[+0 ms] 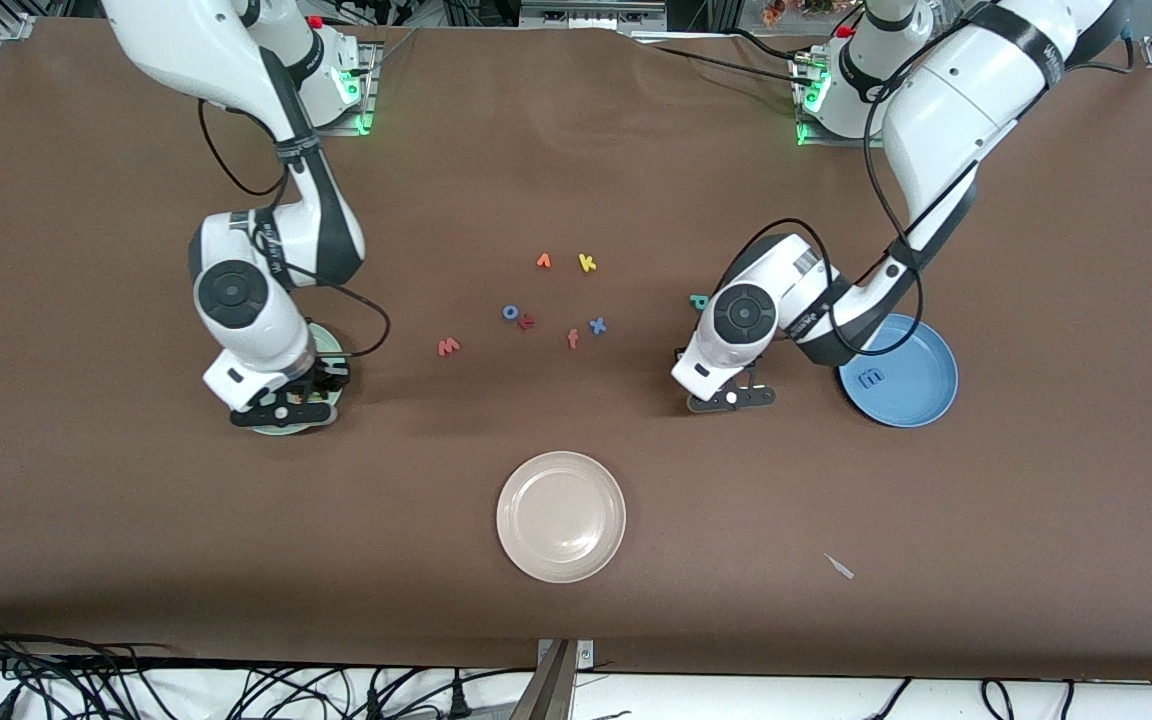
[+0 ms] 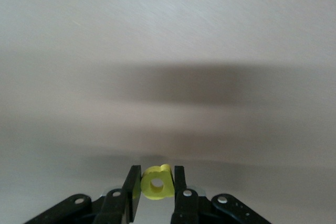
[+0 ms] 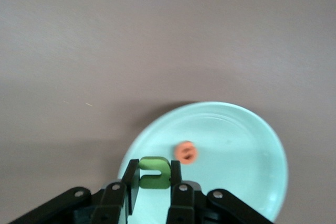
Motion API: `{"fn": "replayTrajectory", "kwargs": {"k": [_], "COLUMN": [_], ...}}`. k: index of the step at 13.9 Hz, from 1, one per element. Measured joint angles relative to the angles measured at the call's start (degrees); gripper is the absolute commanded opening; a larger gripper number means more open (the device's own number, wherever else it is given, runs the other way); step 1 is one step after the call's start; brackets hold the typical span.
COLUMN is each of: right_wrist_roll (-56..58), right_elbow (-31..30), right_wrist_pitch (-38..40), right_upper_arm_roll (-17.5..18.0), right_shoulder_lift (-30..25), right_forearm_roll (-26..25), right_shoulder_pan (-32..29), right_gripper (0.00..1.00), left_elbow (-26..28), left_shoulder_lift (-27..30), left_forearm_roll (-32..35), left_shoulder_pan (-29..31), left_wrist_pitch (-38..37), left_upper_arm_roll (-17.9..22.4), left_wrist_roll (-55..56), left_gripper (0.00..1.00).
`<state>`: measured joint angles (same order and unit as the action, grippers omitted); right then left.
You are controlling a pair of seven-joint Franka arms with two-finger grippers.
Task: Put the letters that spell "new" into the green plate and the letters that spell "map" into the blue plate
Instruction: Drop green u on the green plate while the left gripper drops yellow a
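My right gripper is shut on the green n and hangs over the edge of the green plate. The orange e lies in that plate. In the front view this gripper covers most of the green plate. My left gripper is shut on the yellow a. It is low over bare table, beside the blue plate. The blue m lies in the blue plate. The teal p and the red-pink w lie on the table.
A cream-white plate sits near the front camera. Mid-table lie the orange v, yellow k, blue o, a small red letter, pink f and blue x. A white scrap lies toward the front.
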<state>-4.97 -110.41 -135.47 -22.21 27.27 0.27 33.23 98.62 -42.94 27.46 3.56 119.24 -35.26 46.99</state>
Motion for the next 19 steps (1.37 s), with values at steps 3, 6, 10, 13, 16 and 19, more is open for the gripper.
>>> {"fn": "replayTrajectory", "kwargs": {"k": [3,6,10,13,16,19], "right_wrist_roll": [3.91,4.71,4.78,4.58,-2.78,-13.56], "right_elbow": [-6.55,-14.40,-16.07,-16.08,-15.67,-14.69], "right_wrist_pitch": [-3.07,-8.26,-9.02,-9.22,-9.66,-10.09], "right_upper_arm_roll": [-0.98,-1.61,-1.48,0.08,5.23,9.93], "right_shoulder_lift": [-2.79,-6.66,-8.31,-8.45,-8.54,-8.55], "right_forearm_roll": [0.74,0.75,1.26,5.36,7.80,7.84], "right_shoulder_pan": [-0.98,-1.03,-0.95,-0.83,-0.47,0.72], "right_gripper": [0.19,0.46,0.61,0.63,0.63,0.63], "left_elbow": [-0.38,-0.22,3.30,9.83,19.45,22.28], "left_shoulder_lift": [1.99,3.68,6.92,10.42,13.74,14.41], "left_forearm_roll": [0.00,0.00,0.03,0.05,0.08,0.08], "left_shoulder_pan": [3.83,8.46,15.40,21.14,26.61,28.51], "left_wrist_pitch": [-5.22,-8.43,-9.41,-3.09,9.98,11.80], "left_upper_arm_roll": [-0.07,-0.05,-0.03,-1.00,-1.76,-2.21], "left_wrist_roll": [-9.80,-20.79,-32.06,-35.08,-35.17,-35.32], "left_gripper": [0.09,0.09,0.10,0.14,0.99,1.00]}}
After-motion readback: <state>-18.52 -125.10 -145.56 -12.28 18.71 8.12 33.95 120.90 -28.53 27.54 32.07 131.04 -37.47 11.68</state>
